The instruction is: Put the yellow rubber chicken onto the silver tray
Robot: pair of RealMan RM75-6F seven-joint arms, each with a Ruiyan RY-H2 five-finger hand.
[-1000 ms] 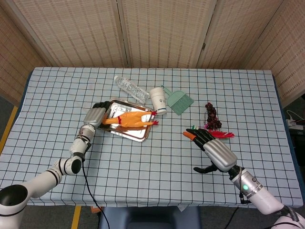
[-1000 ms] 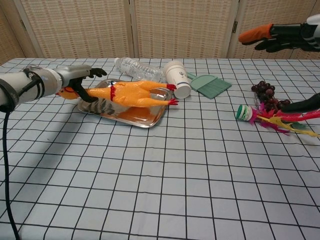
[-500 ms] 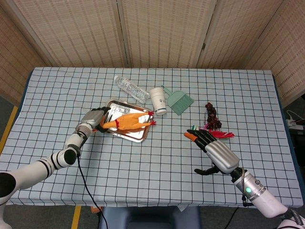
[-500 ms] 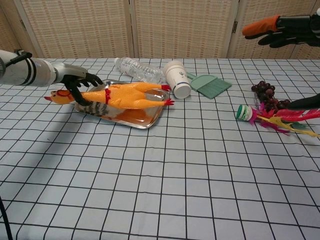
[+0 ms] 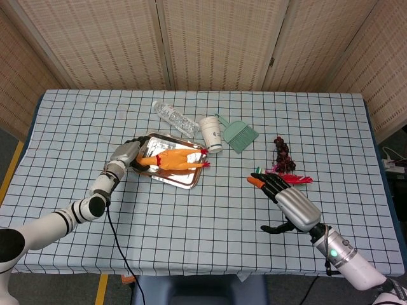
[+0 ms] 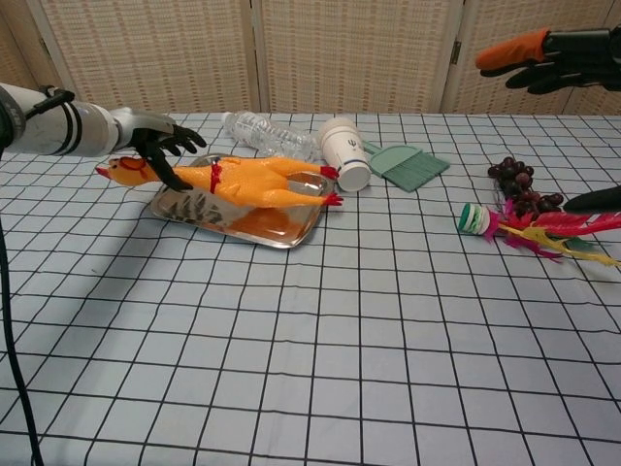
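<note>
Yellow rubber chicken (image 6: 247, 181) lies lengthwise across the silver tray (image 6: 199, 208), we note, with its head (image 6: 124, 171) hanging past the tray's left edge and its red feet at the right rim. We record the left hand (image 6: 155, 146) at that head end: its dark fingers (image 6: 173, 173) curl around the chicken's neck and hold it (the head view shows the same grip at (image 5: 130, 154)). The tray sits on the checked surface (image 6: 310, 330), tilted a little in the head view's frame.

Behind the tray, we see a clear plastic bottle (image 6: 264, 133) lying on its side, and just right of it a white cup (image 6: 346, 151), also on its side with its base toward the camera. A green hand brush (image 6: 408, 165) rests beside the cup.

Further right, well apart from the tray, we log a bunch of dark grapes (image 6: 519, 184), a small green-and-white cap (image 6: 473, 218) and a red and yellow feathered thing (image 6: 553, 231) touching it.

The right hand (image 5: 286, 200) hovers above the surface near the feathers, holding nothing, its fingers extended and spread; one fingertip (image 6: 509, 53) is orange. In the chest view we catch only its fingers at the upper right corner.
</note>
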